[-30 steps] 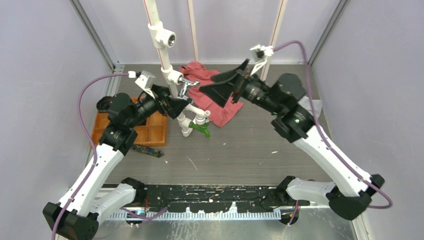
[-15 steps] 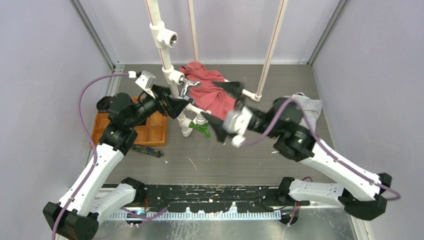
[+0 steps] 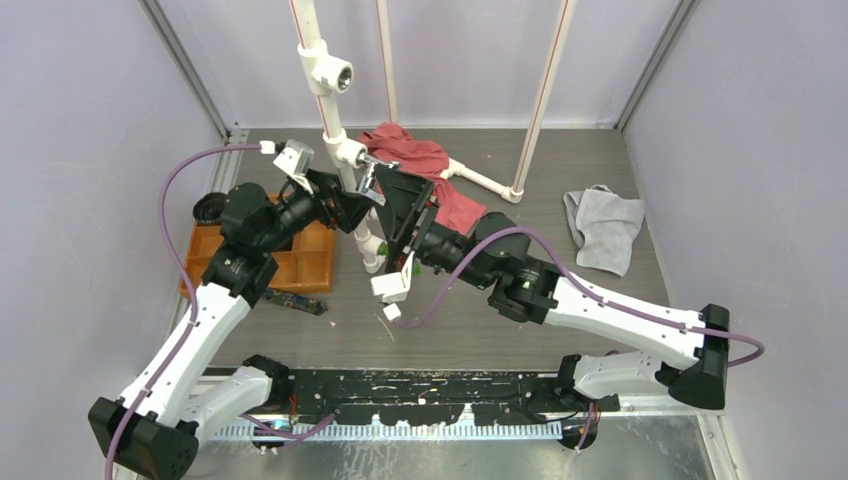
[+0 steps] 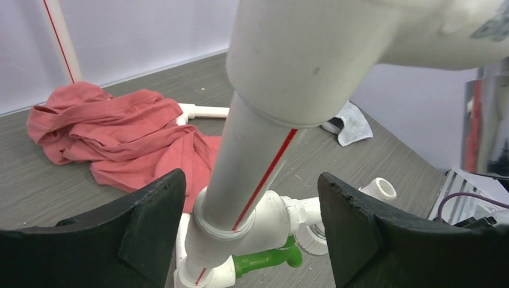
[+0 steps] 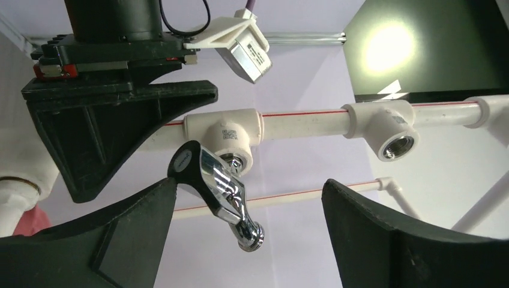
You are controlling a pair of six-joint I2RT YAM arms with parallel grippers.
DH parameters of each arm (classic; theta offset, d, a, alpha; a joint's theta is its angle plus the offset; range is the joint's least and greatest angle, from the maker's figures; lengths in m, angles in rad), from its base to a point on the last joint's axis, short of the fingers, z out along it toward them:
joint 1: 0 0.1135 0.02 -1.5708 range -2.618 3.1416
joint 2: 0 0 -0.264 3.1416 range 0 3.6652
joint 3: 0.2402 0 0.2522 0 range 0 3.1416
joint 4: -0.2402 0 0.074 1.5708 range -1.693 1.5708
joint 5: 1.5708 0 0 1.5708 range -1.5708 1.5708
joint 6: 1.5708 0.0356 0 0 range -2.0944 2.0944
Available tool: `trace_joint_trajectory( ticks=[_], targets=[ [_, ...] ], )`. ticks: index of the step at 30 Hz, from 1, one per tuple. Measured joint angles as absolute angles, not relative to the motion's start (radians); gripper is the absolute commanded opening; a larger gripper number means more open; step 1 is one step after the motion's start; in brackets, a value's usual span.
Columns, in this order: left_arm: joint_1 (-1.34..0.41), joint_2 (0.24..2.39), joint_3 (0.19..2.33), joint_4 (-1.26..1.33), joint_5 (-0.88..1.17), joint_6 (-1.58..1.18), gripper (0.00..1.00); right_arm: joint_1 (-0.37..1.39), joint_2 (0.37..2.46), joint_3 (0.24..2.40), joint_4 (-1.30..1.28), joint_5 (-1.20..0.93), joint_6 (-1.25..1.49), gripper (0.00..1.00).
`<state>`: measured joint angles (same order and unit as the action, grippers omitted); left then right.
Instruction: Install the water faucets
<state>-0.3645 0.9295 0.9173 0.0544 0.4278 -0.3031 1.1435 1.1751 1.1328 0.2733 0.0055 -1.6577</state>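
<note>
**Top external.** The left gripper (image 3: 355,212) and right gripper (image 3: 395,195) are recorded at the upright white pipe (image 3: 322,95), one on each side of it. Both sets of jaws are spread. The silver faucet (image 3: 368,180) is seated on the pipe, just above the left jaws and beside the right ones.

**Left wrist.** The jaws are wide apart and the pipe stands between them. A gap is visible at each finger (image 4: 150,222), so nothing is gripped. The green tap (image 4: 267,259) is noted below the jaws, at the pipe's lower fitting. A red cloth (image 4: 120,132) is seen beyond.

**Right wrist.** The jaws are open. The silver faucet is found between them, hanging from a tee fitting (image 5: 231,135) and close to one finger (image 5: 135,237). Contact cannot be told.
</note>
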Motion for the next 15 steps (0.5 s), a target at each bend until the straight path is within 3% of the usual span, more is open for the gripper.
trace_joint_trajectory(
  ticks=[9,15],
  targets=[
    [-0.364,0.971,0.917,0.056,0.417,-0.304,0.54,1.145,1.275,1.129,0.35,0.063,-1.816,0.7],
    [-0.358,0.972,0.916,0.062,0.4,-0.287,0.34,1.143,1.288,1.13,0.368,0.067,-1.833,0.46]
  ],
)
